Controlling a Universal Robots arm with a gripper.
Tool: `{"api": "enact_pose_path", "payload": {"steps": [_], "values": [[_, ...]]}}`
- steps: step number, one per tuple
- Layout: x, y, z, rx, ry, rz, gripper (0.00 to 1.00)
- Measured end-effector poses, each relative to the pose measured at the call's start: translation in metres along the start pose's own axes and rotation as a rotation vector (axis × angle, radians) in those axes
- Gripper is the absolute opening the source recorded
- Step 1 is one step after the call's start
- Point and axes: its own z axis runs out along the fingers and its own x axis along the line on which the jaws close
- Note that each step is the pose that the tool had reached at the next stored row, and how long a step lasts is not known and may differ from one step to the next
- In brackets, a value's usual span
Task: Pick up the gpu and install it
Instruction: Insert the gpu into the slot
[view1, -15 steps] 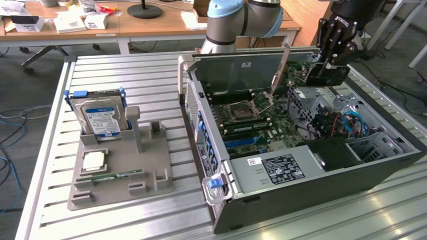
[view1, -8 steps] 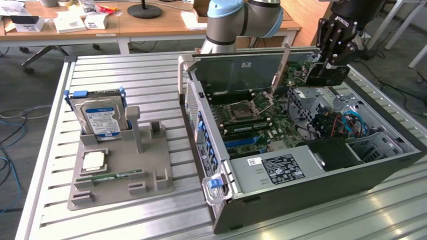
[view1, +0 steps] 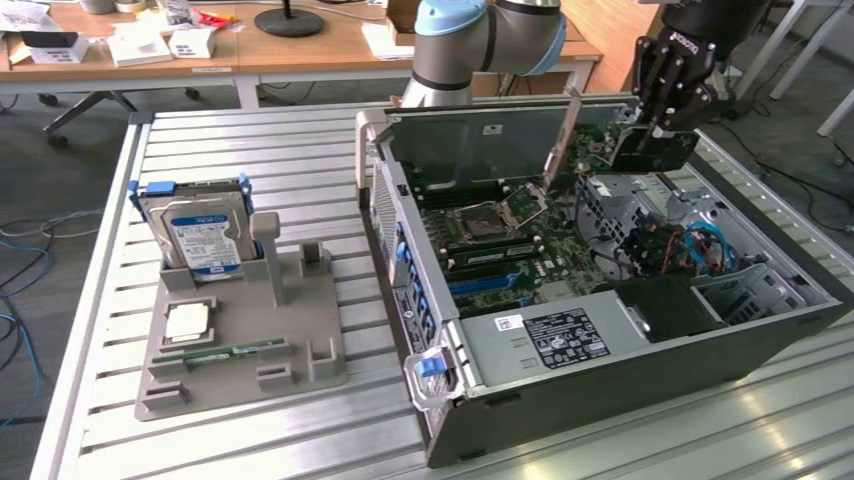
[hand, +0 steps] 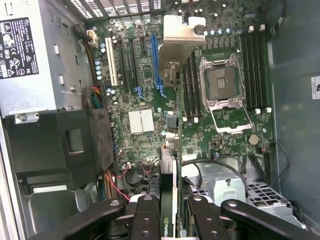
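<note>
gpu (hand: 169, 175) hung on its edge over the green board (hand: 210, 145) inside the open computer case (view1: 641, 380), not touching it. gripper (hand: 172, 210) held it – the fingers (hand: 145, 210) were pinched on both flat sides. picking up looked done; putting in was the step now – i think it needed the card lined up straight over the long blue slot (hand: 155, 60).

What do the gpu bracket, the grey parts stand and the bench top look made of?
The gpu has a bracket of bare sheet metal: dull silvery, folded edge. The parts stand: likely plastic, matte uniform grey, possibly printed. The bench top: metal slats, probably aluminium, brushed, with bright glare streaks.
</note>
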Motion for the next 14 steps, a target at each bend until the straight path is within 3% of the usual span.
{"api": "enact_pose_path", "payload": {"steps": [14], "values": [[-0.0001, 0.0, 0.0, 0.0017, 0.0008, -0.072, 0.26]]}}
